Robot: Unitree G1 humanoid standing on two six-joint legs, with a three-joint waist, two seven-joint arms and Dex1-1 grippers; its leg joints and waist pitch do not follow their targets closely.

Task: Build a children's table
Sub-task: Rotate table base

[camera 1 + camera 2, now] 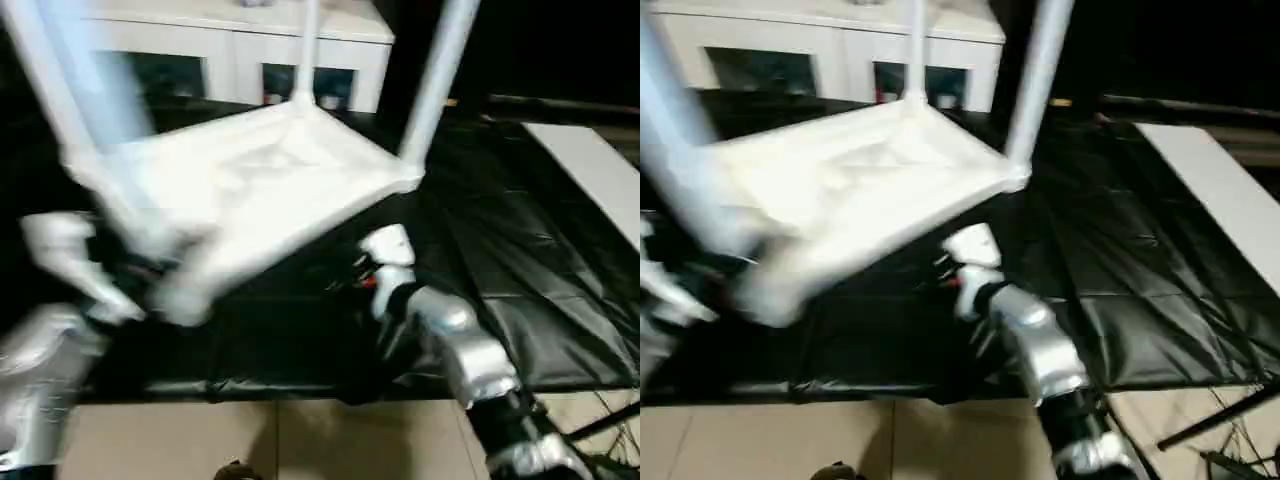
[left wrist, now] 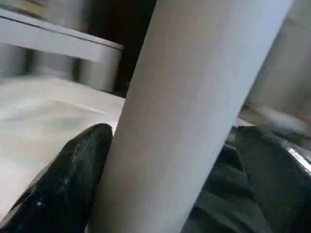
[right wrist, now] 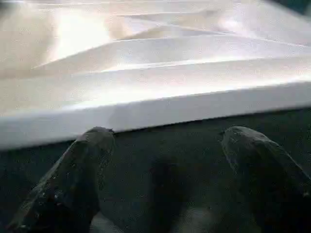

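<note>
1. Progress: tabletop is upside down and askew, flat on the black sheet; legs already stand in its sockets. Judged near done: flip upright remains.
2. Count: three legs clearly seen, fourth corner too blurred to confirm.
3. Left gripper straddles a leg, one finger touching, other apart — not clenched.
4. Right gripper released, just beside the tabletop edge.
5. Cabinet behind.

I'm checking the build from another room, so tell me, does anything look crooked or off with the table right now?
Yes. The white plastic rectangular tabletop is upside down with its legs pointing up, and it lies flat but askew on the black sheet. A long white tapered leg stands between the open jaws of the left gripper.
</note>
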